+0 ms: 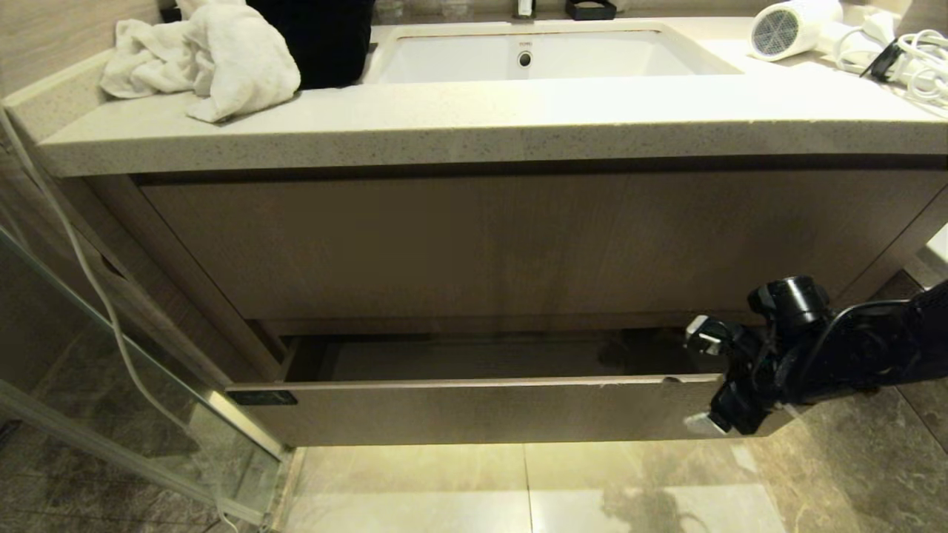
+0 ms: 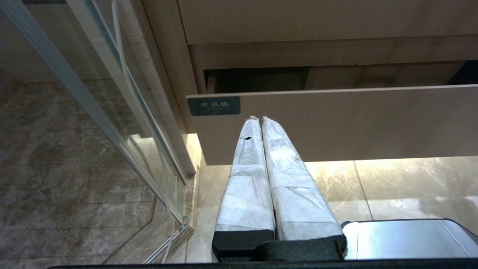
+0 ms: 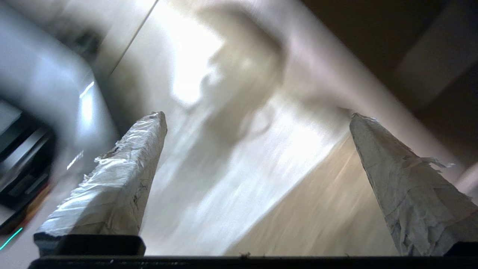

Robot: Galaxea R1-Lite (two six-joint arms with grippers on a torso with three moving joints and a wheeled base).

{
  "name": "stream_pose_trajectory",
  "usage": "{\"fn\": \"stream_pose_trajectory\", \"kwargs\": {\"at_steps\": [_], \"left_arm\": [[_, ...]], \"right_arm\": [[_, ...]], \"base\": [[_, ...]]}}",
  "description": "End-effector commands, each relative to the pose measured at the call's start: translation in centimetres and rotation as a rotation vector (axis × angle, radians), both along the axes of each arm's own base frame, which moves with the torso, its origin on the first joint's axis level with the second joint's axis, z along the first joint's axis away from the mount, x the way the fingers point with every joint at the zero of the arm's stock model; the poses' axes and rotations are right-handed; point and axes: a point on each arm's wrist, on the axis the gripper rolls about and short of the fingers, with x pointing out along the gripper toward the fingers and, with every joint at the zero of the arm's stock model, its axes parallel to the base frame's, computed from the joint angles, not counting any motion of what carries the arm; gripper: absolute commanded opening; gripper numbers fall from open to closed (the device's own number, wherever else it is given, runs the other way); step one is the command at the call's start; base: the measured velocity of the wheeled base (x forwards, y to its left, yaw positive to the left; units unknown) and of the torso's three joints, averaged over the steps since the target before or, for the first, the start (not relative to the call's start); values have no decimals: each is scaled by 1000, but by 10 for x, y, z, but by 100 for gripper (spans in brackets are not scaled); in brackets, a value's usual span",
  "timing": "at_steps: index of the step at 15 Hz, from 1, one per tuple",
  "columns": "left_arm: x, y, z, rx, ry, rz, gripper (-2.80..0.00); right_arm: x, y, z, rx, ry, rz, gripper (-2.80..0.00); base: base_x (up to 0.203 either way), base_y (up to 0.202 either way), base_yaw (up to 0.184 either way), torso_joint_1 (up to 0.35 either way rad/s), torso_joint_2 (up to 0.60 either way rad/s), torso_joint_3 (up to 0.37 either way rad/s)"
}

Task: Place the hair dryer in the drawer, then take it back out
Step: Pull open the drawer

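Vanity unit, one drawer (image 1: 474,411) pulled open, one hair dryer (image 1: 794,28) laid at the back right corner of the countertop (image 1: 474,122).

The drawer's label (image 2: 214,105) is read only in the left wrist view, where the left gripper (image 2: 260,119) is seen with fingers together before the drawer front. The right gripper (image 1: 702,381), fingers wide apart and empty, is placed at the drawer's right end. One white towel (image 1: 207,59), one sink (image 1: 533,55), marble floor (image 1: 518,488).
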Motion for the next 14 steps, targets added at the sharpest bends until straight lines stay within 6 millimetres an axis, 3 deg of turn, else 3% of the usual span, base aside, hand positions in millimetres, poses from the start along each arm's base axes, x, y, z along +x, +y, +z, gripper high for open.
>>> {"fn": "stream_pose_trajectory", "kwargs": {"at_steps": [1,5,6,7,14], "left_arm": [[0,0,0,0,0,0,-280],[0,0,0,0,-1,0,-280],[0,0,0,0,0,0,-280],[0,0,0,0,-1,0,-280],[0,0,0,0,0,0,-280]], "right_arm": [[-21,-11,21,28,40,-28,0],[-24,-22,30,96,33,-75,0],[-23,-25,33,97,20,-83,-160],[-23,-25,33,96,18,-84,-280],[-13,-30,45,148,22,-188,-280]], "base": [[0,0,0,0,0,0],[0,0,0,0,0,0],[0,0,0,0,0,0],[0,0,0,0,0,0],[0,0,0,0,0,0]]}}
